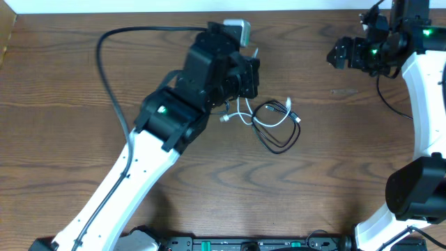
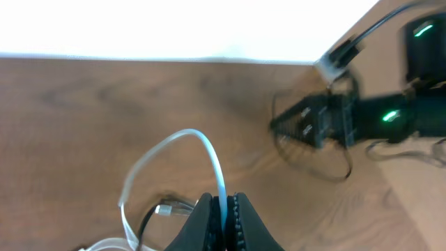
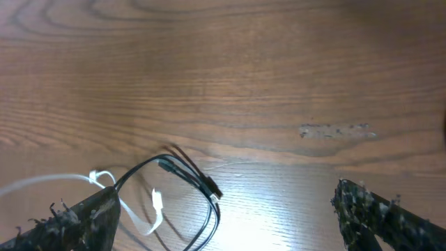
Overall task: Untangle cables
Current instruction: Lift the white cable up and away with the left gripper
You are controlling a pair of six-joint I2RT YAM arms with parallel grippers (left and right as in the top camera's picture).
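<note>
The white cable (image 1: 242, 116) and the black cable (image 1: 277, 137) lie tangled in small loops at the table's middle. My left gripper (image 1: 245, 82) is held high above the table, shut on the white cable (image 2: 214, 162), which arches up in a loop from the jaws (image 2: 224, 222). A plug end (image 2: 171, 208) and black cord lie below the jaws. My right gripper (image 1: 341, 54) is open and empty, held high at the far right, away from the tangle. Its wrist view shows the black cable's loop (image 3: 198, 188) and a white cable end (image 3: 155, 203) between its spread fingers (image 3: 230, 213), far below.
A thick black lead (image 1: 111, 77) curves from the left arm across the table's back left. A small camera sits on the left gripper. The right arm's white link (image 1: 425, 90) runs along the right edge.
</note>
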